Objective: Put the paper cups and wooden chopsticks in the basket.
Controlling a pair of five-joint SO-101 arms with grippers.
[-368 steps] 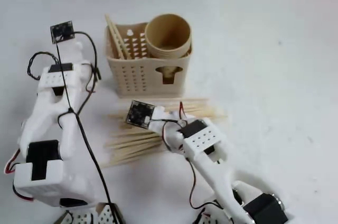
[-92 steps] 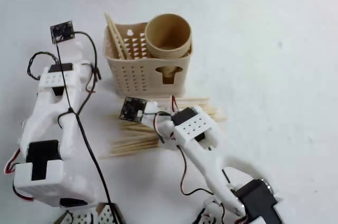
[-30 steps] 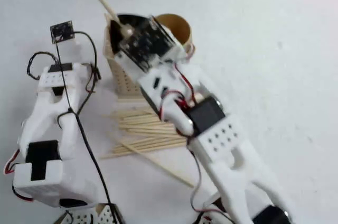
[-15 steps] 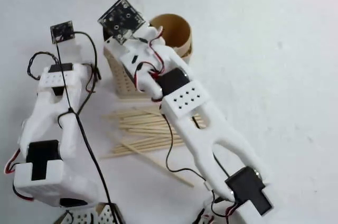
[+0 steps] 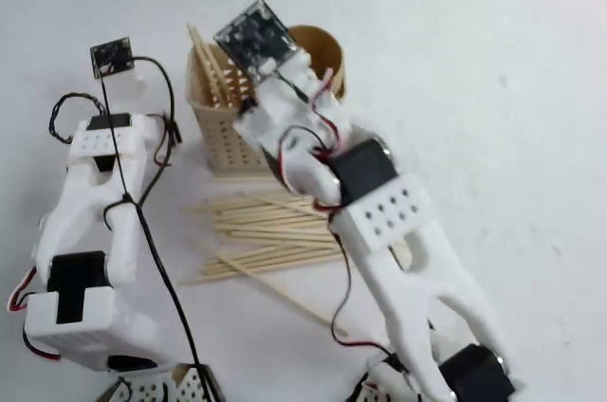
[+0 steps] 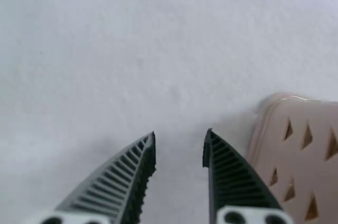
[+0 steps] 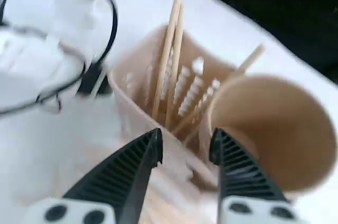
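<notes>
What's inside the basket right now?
The paper cups and several wooden chopsticks stand inside the basket. They cover part of its floor, so anything beneath them is hidden.

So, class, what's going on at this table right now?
The right gripper hovers open above the basket, which holds a cup and a few chopsticks. More chopsticks lie in a pile on the table near the basket. The left gripper sits open and empty beside the basket.

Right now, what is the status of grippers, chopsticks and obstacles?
Right gripper open, empty, over basket. Left gripper open, empty, beside it. Paper cups inside; most chopsticks on table. Right arm covers part of pile.
</notes>
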